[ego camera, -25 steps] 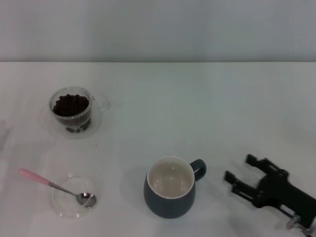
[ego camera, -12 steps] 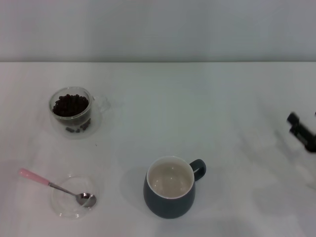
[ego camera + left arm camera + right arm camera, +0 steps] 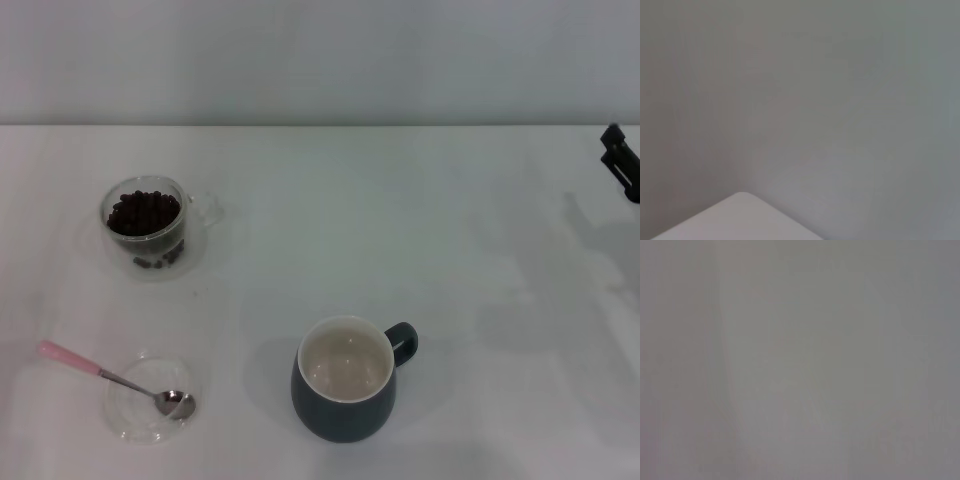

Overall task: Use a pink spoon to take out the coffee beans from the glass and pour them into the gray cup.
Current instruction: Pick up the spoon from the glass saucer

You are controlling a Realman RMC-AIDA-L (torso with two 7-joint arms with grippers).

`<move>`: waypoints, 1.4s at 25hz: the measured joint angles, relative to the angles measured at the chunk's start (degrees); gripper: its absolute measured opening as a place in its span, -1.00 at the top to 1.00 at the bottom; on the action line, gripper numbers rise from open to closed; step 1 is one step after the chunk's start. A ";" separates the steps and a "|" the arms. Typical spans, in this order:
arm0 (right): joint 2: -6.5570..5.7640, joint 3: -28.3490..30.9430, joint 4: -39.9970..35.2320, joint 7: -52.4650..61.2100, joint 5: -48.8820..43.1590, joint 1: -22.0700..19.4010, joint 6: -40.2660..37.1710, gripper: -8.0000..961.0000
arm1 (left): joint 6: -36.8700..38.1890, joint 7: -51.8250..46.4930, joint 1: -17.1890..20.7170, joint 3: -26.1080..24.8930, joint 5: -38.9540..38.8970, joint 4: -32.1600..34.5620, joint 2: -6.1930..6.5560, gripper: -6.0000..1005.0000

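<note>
The pink spoon (image 3: 100, 376) lies at the front left, its silver bowl resting in a shallow clear glass dish (image 3: 148, 400) and its pink handle pointing out to the left. The glass (image 3: 150, 224) stands at the back left, filled with dark coffee beans (image 3: 144, 212). The gray cup (image 3: 346, 378) stands at the front middle, empty, its handle to the right. My right gripper (image 3: 622, 160) shows only as a dark tip at the far right edge, far from everything. My left gripper is out of view.
The white table (image 3: 400, 230) stretches to a grey wall at the back. Both wrist views show only blank grey surface, with a pale table corner (image 3: 740, 220) in the left wrist view.
My right gripper has pulled away from beside the gray cup, moving right and toward the back until only its tip shows at the right edge. The objects have not moved.
</note>
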 joint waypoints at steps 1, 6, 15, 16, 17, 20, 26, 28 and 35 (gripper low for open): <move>0.00 0.66 0.14 -0.27 0.01 0.37 -0.70 -0.82 | 0.01 -0.50 0.01 0.00 0.40 0.00 0.04 -0.75; 0.10 1.23 0.41 -1.19 0.00 0.67 -1.21 -0.82 | 0.03 -5.68 0.07 0.01 3.80 0.02 0.94 -0.75; 0.12 0.74 1.28 -0.59 -0.46 0.07 -1.45 -0.82 | -0.93 -28.72 2.29 0.01 17.10 0.43 6.40 -0.75; 0.11 0.65 1.29 -0.58 -0.49 0.06 -1.57 -0.82 | -1.67 -32.70 2.41 -0.01 19.91 0.49 7.61 -0.75; 0.11 0.65 1.29 -0.58 -0.49 0.06 -1.57 -0.82 | -2.18 -34.25 2.41 0.01 21.32 0.49 8.06 -0.75; 0.11 -0.06 1.31 -0.54 -0.52 -0.07 -1.66 -0.82 | -5.10 -37.82 2.17 0.01 26.12 0.55 8.99 -0.75; 0.14 -0.82 1.99 -0.22 -0.55 -0.33 -1.31 -0.82 | -6.74 -40.49 1.22 0.01 32.14 0.59 8.13 -0.74; 0.16 -0.81 1.99 0.02 -0.55 -0.35 -1.31 -0.82 | -7.22 -40.71 0.65 0.00 33.81 0.56 7.59 -0.74; 0.20 -0.80 1.99 0.99 -0.55 -0.29 -0.91 -0.82 | -6.74 -40.44 0.00 -0.01 36.52 0.21 5.65 -0.74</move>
